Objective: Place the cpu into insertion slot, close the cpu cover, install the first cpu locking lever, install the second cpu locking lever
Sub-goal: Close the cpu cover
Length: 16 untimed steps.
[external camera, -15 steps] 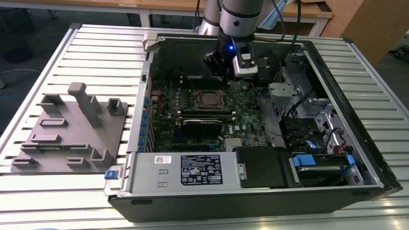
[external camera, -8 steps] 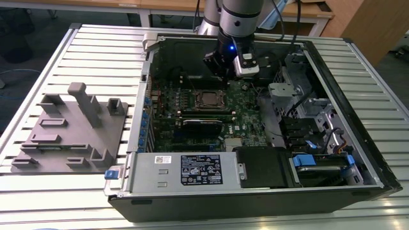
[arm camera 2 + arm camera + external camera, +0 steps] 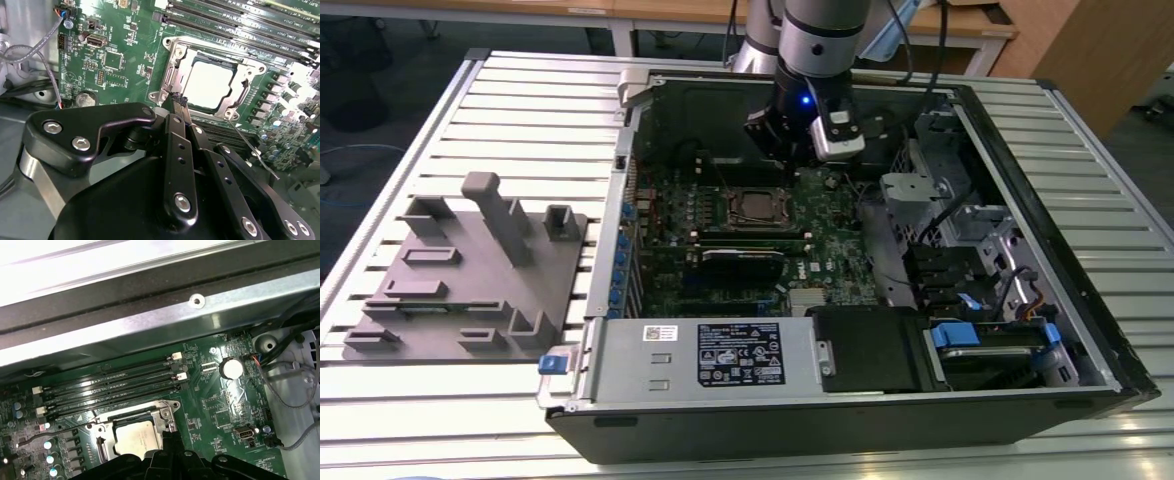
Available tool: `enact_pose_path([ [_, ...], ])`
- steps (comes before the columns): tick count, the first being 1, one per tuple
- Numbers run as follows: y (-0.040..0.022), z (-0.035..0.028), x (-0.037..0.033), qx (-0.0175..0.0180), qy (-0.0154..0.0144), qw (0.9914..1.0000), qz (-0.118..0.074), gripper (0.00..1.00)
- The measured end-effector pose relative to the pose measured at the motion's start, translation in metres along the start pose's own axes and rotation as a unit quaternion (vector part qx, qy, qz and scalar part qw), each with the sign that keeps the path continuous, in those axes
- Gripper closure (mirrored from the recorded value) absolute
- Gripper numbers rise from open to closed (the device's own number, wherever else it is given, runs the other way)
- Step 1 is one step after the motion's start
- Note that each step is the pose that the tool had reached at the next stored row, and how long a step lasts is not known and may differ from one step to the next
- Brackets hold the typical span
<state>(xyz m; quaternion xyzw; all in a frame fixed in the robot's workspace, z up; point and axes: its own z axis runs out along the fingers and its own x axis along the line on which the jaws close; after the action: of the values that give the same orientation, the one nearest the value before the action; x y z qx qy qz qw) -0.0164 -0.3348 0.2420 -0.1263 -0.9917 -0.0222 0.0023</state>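
- One slatted metal desk [image 3: 520,100] is noted, carrying an open computer case [image 3: 854,415] and, close beside it toward the exterior view's left, a grey moulded fixture [image 3: 467,270].
- Inside the case a green motherboard [image 3: 125,80] lies flat; the arm is seen reaching down over it.
- Claw [image 3: 177,101]: in the second wrist view the two black fingers are seen drawn together to a narrow tip, clenched, with nothing visible between them. No part is judged to be carried.
- Cpu cover [image 3: 180,52]: the metal frame is seen folded down flat over the socket, its window open on the chip. The closing step is judged done.
- Insertion slot [image 3: 189,80]: only a dark border is visible around the chip; the contact field is hidden beneath it.
- Cpu [image 3: 210,82]: the pale square top is seen seated in the slot, framed by the cover. Placement is judged done.
- Locking lever [image 3: 252,147]: one thin wire rod is seen standing clear of the socket, angled away over the board, so it is judged unlatched. Whether the other lever is hooked cannot be told.
- Step in hand: lever installation is judged to be under way. It calls for the thin rod to be met squarely, pressed down and tucked sideways under its catch; slipping off the wire is the risk.
- Relation: the claw tip is placed just beside the socket's near corner, close to the cover's edge and apart from the loose lever's free end; contact cannot be confirmed.
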Motion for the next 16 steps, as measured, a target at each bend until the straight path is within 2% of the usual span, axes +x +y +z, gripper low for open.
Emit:
enact_pose_path([
  [5, 0.0, 0.0, 0.0, 0.0001, 0.0005, 0.99992, -0.012, 0.89],
  [16, 0.0, 0.0, 0.0, 0.0001, 0.0007, 0.99987, -0.016, 0.89],
])
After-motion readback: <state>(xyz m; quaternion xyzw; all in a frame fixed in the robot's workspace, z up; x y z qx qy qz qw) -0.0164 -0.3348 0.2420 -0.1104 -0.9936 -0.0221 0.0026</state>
